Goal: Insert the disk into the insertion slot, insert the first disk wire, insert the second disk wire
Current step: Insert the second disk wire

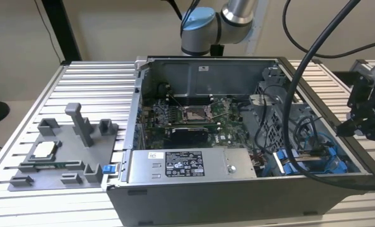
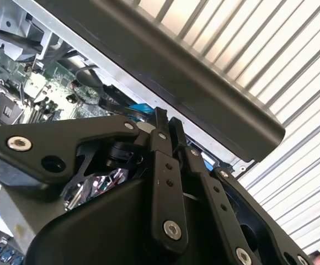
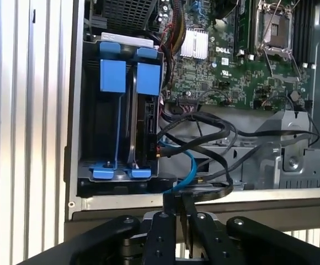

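Note:
The insertion slot (image 3: pixel 121 130) is a grey bay with blue rails in the case's corner, also seen in the exterior view (image 1: pixel 308 163). The disk (image 3: pixel 147 118) seems to stand edge-on inside it, only its dark narrow side showing. A blue wire (image 3: pixel 188 164) and black wires (image 3: pixel 207 124) loop from that side across the case floor; whether they are plugged in, I cannot tell. My gripper (image 1: pixel 364 126) hangs outside the case wall on the exterior view's right. Its black fingers (image 3: pixel 165 232) are shut with nothing between them, as in the second wrist view (image 2: pixel 168 120).
The open computer case (image 1: pixel 238 208) lies on a ribbed metal table (image 1: pixel 86 85). A boxy power supply (image 1: pixel 181 165) with a white sticker fills its front, the motherboard (image 1: pixel 194 120) behind. A grey fixture plate (image 1: pixel 58 156) with small parts sits on the exterior view's left. Thick black cables (image 1: pixel 301 85) drape over the case.

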`<state>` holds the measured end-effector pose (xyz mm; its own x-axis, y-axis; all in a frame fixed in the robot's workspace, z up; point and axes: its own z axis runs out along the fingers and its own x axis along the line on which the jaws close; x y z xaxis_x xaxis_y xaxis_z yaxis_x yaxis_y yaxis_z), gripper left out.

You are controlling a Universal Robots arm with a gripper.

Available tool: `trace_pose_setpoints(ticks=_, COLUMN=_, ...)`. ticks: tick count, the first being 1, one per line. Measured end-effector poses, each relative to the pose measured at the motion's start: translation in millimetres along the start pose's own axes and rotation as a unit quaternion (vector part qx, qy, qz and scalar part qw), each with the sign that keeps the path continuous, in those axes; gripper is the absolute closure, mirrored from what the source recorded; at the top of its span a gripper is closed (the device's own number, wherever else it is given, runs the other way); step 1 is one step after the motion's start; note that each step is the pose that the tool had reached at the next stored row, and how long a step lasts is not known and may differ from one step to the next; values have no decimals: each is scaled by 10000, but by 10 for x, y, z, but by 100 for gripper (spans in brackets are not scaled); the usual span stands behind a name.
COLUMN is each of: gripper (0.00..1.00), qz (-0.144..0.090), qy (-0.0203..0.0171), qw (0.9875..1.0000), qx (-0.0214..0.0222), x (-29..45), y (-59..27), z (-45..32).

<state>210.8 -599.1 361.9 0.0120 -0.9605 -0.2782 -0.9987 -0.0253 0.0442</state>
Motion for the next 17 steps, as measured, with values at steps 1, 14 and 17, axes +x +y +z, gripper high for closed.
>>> trace_pose_setpoints(ticks=1, gripper=100, qz=17, qy=-14, qw=10000, qx=5, x=4, y=0, z=-1)
trace_pose_setpoints(ticks=14, gripper=100, qz=107, qy=-203, qw=9997, qx=-61, x=15, y=90, z=-60)
trace_pose_setpoints(ticks=17, gripper=100, qz=115, qy=-243, qw=9996, qx=-95, x=8, y=153, z=-73)
